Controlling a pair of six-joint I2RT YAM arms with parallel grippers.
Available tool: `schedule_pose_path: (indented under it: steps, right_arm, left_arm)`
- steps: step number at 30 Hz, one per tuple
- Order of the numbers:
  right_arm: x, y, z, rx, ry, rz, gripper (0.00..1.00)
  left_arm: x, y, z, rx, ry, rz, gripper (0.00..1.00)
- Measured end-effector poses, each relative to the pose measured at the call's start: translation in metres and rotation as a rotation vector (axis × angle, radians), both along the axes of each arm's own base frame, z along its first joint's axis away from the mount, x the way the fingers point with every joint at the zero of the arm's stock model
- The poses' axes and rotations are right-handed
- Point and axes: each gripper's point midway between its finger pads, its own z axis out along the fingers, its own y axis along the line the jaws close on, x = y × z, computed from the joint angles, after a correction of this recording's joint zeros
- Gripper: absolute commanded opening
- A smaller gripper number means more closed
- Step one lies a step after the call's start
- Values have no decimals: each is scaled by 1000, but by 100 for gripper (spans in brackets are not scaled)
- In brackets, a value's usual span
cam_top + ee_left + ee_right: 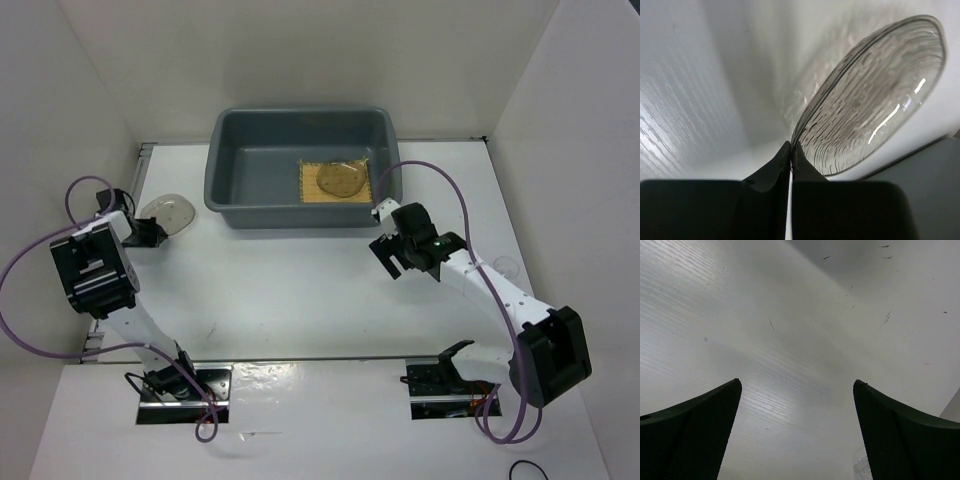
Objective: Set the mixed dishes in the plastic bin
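The grey plastic bin [225, 160] stands at the back middle of the table. Inside it, at the right, lies the yellow woven mat [311, 190] with a brownish round plate [339, 179] on top. My left gripper [156, 232] is at the far left, shut on the rim of a translucent ribbed plate [170, 212]. In the left wrist view my gripper [790, 146] pinches the edge of the tilted plate [875, 100]. My right gripper [381, 240] is open and empty over the table just in front of the bin's right corner; its wrist view shows the gripper [796, 383] over bare table.
A faint clear glass cup [505, 266] stands on the table at the right, beside my right forearm. A glassy glint [861, 469] shows by the right finger in the right wrist view. White walls close in the table on the left, back and right.
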Motion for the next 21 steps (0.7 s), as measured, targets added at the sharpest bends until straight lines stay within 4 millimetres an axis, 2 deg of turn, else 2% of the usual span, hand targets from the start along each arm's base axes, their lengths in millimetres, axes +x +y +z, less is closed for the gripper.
schedule_pose_path:
  steps: [3, 6, 8, 10, 12, 14, 17, 19, 21]
  right_arm:
    - [0, 0, -3, -6, 11, 0, 96]
    - [0, -2, -8, -15, 26, 0, 96]
    - [-4, -6, -15, -34, 42, -5, 96]
    - [-10, -14, -22, -69, 57, -19, 96]
    - [-16, -23, -28, -102, 66, -36, 96]
    - [-20, -30, -29, -112, 60, -53, 96]
    - [-18, -32, -20, -101, 20, -70, 96]
    - [-16, -33, -17, -101, 4, -81, 96]
    - [-15, -34, -15, -106, -8, -87, 96]
  left_arm:
    - [4, 9, 18, 46, 26, -3, 0]
    - [17, 20, 57, 91, -12, 16, 0]
    - [34, 27, 97, 130, -95, 20, 0]
    - [56, 32, 147, 171, -207, 14, 0]
    - [76, 29, 197, 207, -318, -15, 0]
    - [97, 15, 244, 241, -422, -69, 0]
    - [124, -25, 306, 269, -551, -169, 0]
    - [142, -62, 333, 279, -607, -259, 0]
    - [161, -102, 347, 282, -641, -354, 0]
